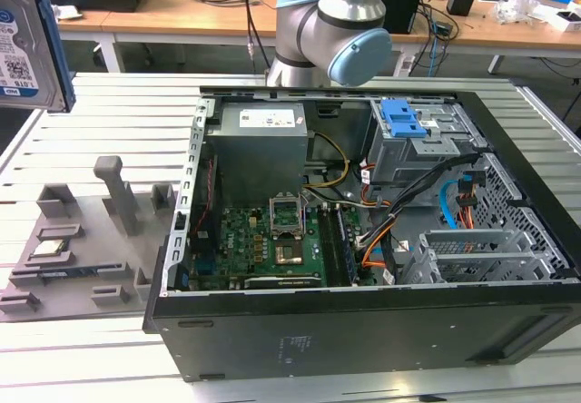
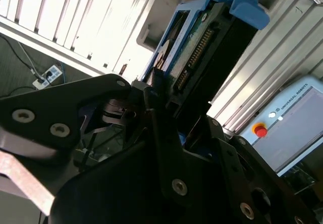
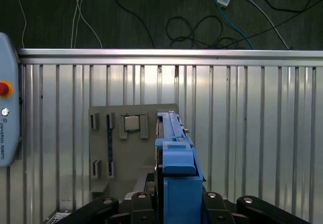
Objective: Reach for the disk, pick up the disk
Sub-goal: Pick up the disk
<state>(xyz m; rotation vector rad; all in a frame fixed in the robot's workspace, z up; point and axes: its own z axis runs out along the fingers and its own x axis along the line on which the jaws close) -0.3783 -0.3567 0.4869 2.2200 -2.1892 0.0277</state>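
**Exterior view:** I see the disk (image 1: 27, 44), label toward the camera, raised in the air at the exterior view's far left. It is clear of the slatted counter (image 1: 91, 117) and well apart from the open computer case (image 1: 363, 330).

**Second wrist view:** the black fingers (image 2: 161, 133) are clenched on the disk (image 2: 202, 52). Its blue bracket (image 2: 247, 7) and row of connector pins are exposed.

**First wrist view:** I see the disk (image 3: 176, 158) edge-on, over the edge of the grey tray (image 3: 101, 133), which carries a small chip (image 3: 132, 123).
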